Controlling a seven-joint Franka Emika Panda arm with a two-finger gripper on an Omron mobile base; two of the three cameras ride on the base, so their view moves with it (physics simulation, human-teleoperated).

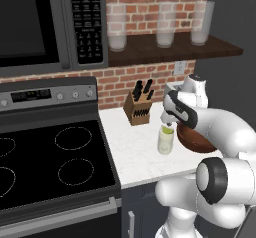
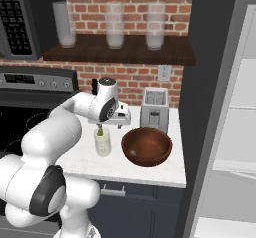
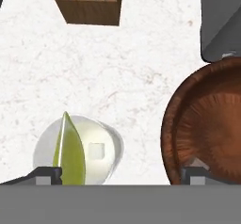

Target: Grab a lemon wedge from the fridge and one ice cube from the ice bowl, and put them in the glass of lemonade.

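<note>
The glass of lemonade [image 1: 166,141] [image 2: 103,143] [image 3: 101,155] stands on the white counter. A yellow-green lemon wedge [image 3: 69,153] [image 1: 167,128] [image 2: 100,131] sits upright in it against the rim, and a small pale square [image 3: 96,150] shows in the liquid. My gripper [image 3: 121,176] [image 1: 169,122] [image 2: 102,125] hangs just above the glass, open, its fingertips [image 3: 47,175] spread wide with nothing between them. The wooden ice bowl [image 2: 146,147] [image 1: 197,138] [image 3: 207,124] stands right beside the glass. The fridge [image 2: 235,132] is open at the right.
A wooden knife block [image 1: 137,107] [image 3: 89,4] stands behind the glass by the brick wall. A toaster [image 2: 154,109] sits behind the bowl. The black stove [image 1: 50,167] lies to the left. Three tall frosted glasses [image 2: 114,27] stand on the shelf above.
</note>
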